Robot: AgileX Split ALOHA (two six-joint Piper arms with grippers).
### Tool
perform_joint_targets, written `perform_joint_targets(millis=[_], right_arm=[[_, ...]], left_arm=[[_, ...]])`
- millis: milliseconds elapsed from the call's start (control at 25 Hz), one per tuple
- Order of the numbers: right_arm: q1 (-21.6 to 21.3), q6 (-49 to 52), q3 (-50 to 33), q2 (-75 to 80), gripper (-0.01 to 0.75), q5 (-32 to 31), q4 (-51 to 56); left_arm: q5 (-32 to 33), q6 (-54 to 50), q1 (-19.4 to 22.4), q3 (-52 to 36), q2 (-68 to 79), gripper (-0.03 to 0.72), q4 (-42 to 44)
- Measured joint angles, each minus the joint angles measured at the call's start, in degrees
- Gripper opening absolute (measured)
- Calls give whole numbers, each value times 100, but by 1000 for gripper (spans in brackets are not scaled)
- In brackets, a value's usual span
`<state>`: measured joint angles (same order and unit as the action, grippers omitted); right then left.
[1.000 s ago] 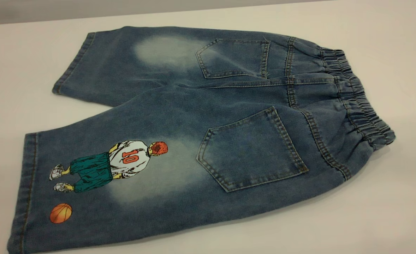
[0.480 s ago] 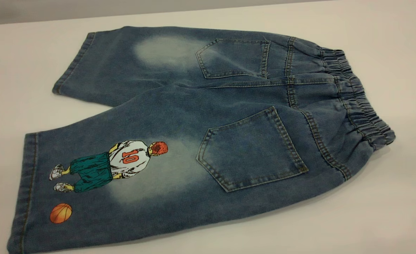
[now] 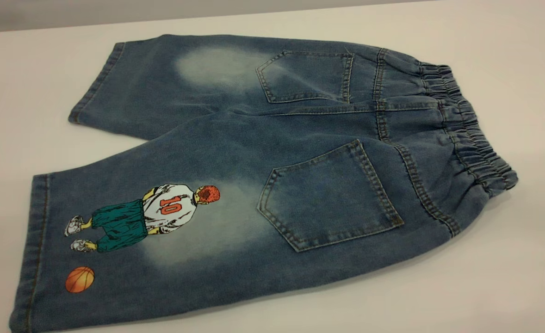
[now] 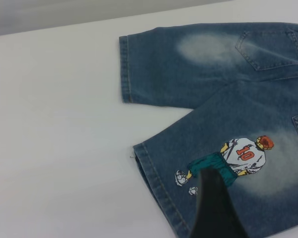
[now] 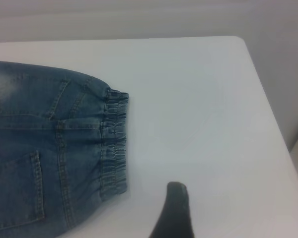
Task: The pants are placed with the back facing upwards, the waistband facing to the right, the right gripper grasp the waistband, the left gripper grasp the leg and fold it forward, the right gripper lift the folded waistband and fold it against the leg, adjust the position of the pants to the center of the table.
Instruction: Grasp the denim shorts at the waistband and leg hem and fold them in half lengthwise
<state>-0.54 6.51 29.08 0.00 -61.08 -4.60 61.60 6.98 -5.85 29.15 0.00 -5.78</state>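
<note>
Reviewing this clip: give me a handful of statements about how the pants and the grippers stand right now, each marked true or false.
1. The pants lie flat with both back pockets up. True.
2. The waistband is at the exterior view's left. False: it is at the right.
3. The right gripper grips the waistband. False: its finger is over bare table, beside the waistband.
4. The basketball player print is on the leg nearer the camera. True.
5. The pants are already folded. False: both legs lie spread out.
</note>
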Motion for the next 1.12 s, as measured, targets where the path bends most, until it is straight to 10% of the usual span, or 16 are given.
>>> perform_joint_targets(millis=[1120], right_arm=[[0, 68, 1650, 3568, 552, 1969, 876]], left_arm=[[-2380, -474, 0, 2140, 4564, 397, 78]])
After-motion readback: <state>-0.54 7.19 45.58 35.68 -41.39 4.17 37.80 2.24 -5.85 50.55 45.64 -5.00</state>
